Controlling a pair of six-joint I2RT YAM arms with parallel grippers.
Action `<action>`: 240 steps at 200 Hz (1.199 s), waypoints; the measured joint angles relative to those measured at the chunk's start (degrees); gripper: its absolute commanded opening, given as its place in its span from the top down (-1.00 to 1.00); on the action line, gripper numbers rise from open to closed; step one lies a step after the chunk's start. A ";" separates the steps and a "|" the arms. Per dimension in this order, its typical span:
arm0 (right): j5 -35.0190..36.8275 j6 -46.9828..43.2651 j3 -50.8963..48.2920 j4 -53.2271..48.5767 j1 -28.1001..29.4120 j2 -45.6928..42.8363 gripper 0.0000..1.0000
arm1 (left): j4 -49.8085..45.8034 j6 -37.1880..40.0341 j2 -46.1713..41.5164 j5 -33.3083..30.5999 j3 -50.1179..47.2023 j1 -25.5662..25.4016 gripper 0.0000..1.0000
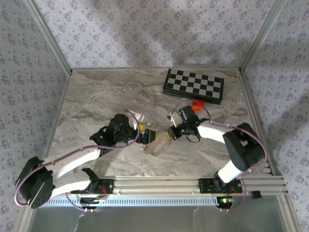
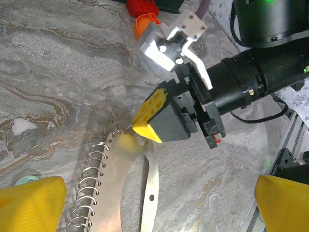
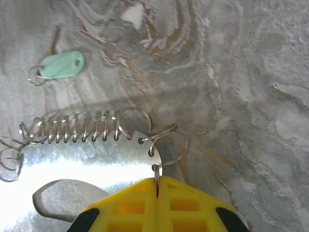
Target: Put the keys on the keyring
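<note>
The keyring [image 3: 91, 157] is a flat shiny metal plate with an oval cut-out and a row of small wire rings along one edge, lying on the marble table. My right gripper [image 3: 157, 181] is shut on a thin ring at the plate's corner. The teal key [image 3: 62, 65] lies flat beyond the plate, apart from it, with a small ring on its end. In the left wrist view the keyring [image 2: 149, 193] lies between the wide-apart yellow pads [image 2: 31, 203] of my open left gripper [image 2: 161, 198], and a teal sliver of the key [image 2: 26, 180] shows. From above, the left gripper [image 1: 144, 133] and right gripper [image 1: 170, 135] meet over the keyring [image 1: 157, 145].
A folded chessboard [image 1: 193, 85] lies at the back right, with an orange and red block [image 1: 196, 103] just in front of it. The aluminium rail [image 1: 193, 183] runs along the near edge. Patterned walls close the table on three sides.
</note>
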 measured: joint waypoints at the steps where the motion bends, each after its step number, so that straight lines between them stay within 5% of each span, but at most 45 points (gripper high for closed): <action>1: -0.02 -0.02 -0.13 0.09 0.07 -0.22 1.00 | -0.04 0.02 -0.02 0.00 0.00 0.00 -0.99; 140: -10.12 -2.12 -8.46 12.39 4.48 -29.92 1.00 | -1.92 5.64 -14.58 3.63 0.17 -0.07 -0.63; 240: -20.94 13.44 -8.44 33.51 5.40 -35.71 1.00 | 6.62 12.66 -22.82 13.77 0.13 -6.56 -0.45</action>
